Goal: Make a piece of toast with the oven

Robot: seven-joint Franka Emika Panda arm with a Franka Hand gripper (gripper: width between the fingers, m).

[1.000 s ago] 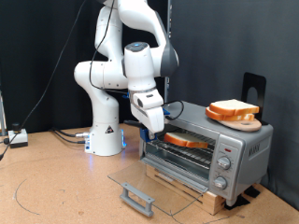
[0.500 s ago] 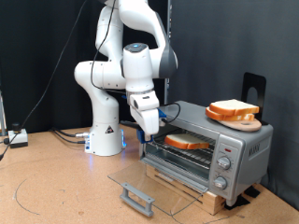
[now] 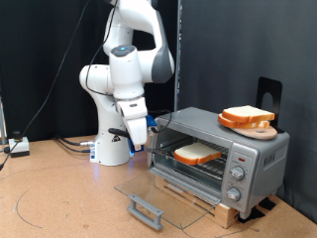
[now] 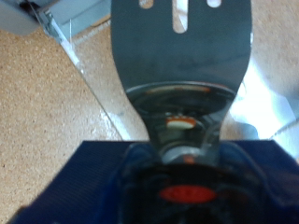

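1. Now the white robot arm's gripper (image 3: 136,137) holds a flat metal spatula (image 4: 182,47) in its jaws, at 9 o'clock of the boxy silver toaster oven (image 3: 220,159).
2. Keep the spatula level and clear of the open glass door (image 3: 163,195).
3. One pale square toast slice (image 3: 197,152) lies on the oven's rack.
4. Two more slices sit on one round wooden plate (image 3: 253,127) on top.

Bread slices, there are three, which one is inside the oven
The piece of toast on the wire rack inside the open oven. The other two slices sit on a wooden plate atop it.
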